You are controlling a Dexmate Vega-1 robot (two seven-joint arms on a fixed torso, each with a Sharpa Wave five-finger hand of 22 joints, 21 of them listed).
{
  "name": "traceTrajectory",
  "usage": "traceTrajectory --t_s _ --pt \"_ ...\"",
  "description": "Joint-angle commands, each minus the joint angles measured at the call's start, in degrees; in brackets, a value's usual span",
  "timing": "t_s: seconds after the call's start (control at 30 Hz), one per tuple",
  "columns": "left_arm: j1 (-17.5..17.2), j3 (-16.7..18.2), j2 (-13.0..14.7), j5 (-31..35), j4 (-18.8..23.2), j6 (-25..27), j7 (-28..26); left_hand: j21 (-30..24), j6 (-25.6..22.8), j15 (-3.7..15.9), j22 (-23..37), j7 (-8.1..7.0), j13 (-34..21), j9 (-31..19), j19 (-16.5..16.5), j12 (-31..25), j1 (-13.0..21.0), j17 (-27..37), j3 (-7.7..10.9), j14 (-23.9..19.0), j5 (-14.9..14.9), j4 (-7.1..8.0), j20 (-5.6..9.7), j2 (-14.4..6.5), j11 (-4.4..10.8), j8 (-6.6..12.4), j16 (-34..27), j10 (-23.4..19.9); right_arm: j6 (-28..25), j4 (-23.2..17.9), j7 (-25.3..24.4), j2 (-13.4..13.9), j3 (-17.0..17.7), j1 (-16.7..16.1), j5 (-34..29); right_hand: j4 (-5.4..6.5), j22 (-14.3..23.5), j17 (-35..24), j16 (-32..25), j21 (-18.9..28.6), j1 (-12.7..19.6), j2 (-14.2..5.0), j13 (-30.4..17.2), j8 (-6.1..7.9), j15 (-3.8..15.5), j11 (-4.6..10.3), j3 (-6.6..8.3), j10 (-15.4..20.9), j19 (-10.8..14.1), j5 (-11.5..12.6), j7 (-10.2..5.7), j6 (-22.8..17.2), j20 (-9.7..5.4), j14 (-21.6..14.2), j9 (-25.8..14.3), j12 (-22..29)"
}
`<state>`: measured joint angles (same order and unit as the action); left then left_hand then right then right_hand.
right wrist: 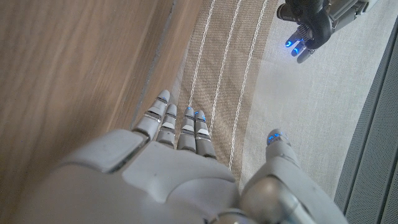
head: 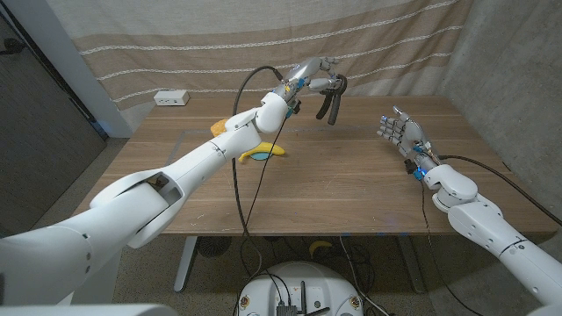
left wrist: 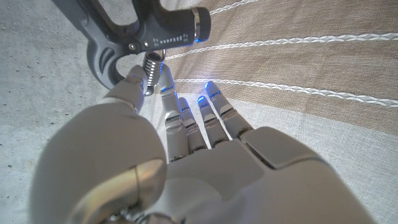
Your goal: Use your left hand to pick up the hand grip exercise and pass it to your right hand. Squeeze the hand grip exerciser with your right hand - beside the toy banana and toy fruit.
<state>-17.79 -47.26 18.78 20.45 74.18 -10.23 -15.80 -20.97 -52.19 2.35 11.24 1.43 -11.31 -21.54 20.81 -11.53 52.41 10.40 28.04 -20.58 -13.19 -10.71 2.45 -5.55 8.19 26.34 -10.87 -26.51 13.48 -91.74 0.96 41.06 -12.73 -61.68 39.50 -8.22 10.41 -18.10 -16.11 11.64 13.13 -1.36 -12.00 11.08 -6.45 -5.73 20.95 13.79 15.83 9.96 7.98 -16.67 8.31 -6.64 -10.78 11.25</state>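
My left hand point(head: 314, 74) is raised above the far middle of the table and holds the dark hand grip exerciser point(head: 332, 102), whose handles hang down from it. In the left wrist view the thumb and a finger point(left wrist: 135, 84) pinch the exerciser point(left wrist: 149, 28) at its metal spring. My right hand point(head: 400, 130) stands to the right of it, apart from it, fingers spread and pointing forward and to the left, holding nothing. In the right wrist view the right hand point(right wrist: 186, 155) is open, with the exerciser point(right wrist: 309, 22) in the left hand farther off. The toy banana point(head: 266, 151) lies on the table under the left forearm.
A yellow toy piece point(head: 218, 129) shows partly behind my left arm. A small blue item point(head: 261, 159) lies against the banana. A white power strip point(head: 171, 97) sits at the table's point(head: 351, 184) far left edge. A striped curtain hangs behind.
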Motion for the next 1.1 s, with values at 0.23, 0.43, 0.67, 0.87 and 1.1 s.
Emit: traceTrajectory --t_s 0.23,0.43,0.67,0.87,1.1 --pt "1.1 0.3 -2.1 -2.3 -3.4 -2.3 0.0 -0.5 -0.5 7.65 0.2 -1.04 -0.3 -13.8 0.4 0.1 0.6 0.1 2.42 -0.5 -0.6 1.22 0.31 -1.0 1.19 13.51 0.0 -1.2 -0.2 2.7 6.7 -0.2 -3.6 5.2 0.5 0.12 0.1 -0.1 0.3 0.0 -0.4 0.39 -0.2 0.20 -0.15 0.02 -0.59 0.2 -0.3 0.2 -0.08 0.2 0.35 0.2 -0.2 0.3" --pt "1.5 0.1 -2.4 -2.5 -3.7 -2.7 0.4 -0.5 -0.3 7.62 0.2 -1.05 -0.3 -13.8 0.4 0.1 0.5 0.1 2.63 -0.5 -0.6 1.20 0.31 -0.9 1.28 13.63 0.1 -1.2 1.3 3.8 8.5 -0.9 -4.4 6.3 0.4 0.16 0.1 -0.1 0.4 0.0 -0.6 0.54 -0.2 0.18 -0.17 0.06 -0.76 0.1 -0.3 0.3 -0.16 0.3 0.39 0.2 -0.2 0.3" --pt "1.8 -0.1 -2.6 -2.5 -3.3 -2.3 1.0 -0.6 -0.2 7.57 0.2 -1.05 -0.3 -13.7 0.4 0.1 0.3 0.1 2.83 -0.5 -0.6 1.19 0.31 -0.9 1.30 13.71 0.1 -1.2 3.5 5.4 10.6 -2.1 -5.3 7.4 0.5 0.17 0.1 -0.1 0.4 0.0 -0.8 0.70 -0.2 0.22 -0.03 -0.05 -0.93 0.0 -0.4 0.3 -0.19 0.3 0.47 0.2 -0.2 0.3" --pt "2.2 -0.4 -3.1 -2.6 -3.5 -1.7 1.4 -0.6 -0.3 7.61 0.2 -1.11 -0.3 -13.6 0.5 0.1 0.2 0.1 2.99 -0.4 -0.6 1.17 0.33 -0.8 1.28 13.86 0.1 -1.3 4.7 7.1 12.5 -3.1 -6.0 8.7 0.9 0.14 0.1 0.0 0.5 0.0 -0.8 0.89 -0.2 0.24 -0.07 0.13 -1.09 -0.1 -0.4 0.4 -0.25 0.3 0.47 0.3 -0.2 0.3" --pt "2.9 -0.9 -3.7 -2.7 -4.6 -2.1 1.9 -0.7 -0.2 7.61 0.2 -1.08 -0.3 -13.5 0.4 0.2 0.1 0.1 3.20 -0.4 -0.6 1.15 0.39 -0.8 1.21 13.98 0.1 -1.1 4.9 8.1 14.0 -3.6 -6.8 10.0 0.9 0.12 0.1 0.0 0.5 0.0 -0.8 0.97 -0.1 0.29 0.09 0.08 -1.16 -0.1 -0.4 0.4 -0.26 0.3 0.48 0.2 -0.2 0.4"
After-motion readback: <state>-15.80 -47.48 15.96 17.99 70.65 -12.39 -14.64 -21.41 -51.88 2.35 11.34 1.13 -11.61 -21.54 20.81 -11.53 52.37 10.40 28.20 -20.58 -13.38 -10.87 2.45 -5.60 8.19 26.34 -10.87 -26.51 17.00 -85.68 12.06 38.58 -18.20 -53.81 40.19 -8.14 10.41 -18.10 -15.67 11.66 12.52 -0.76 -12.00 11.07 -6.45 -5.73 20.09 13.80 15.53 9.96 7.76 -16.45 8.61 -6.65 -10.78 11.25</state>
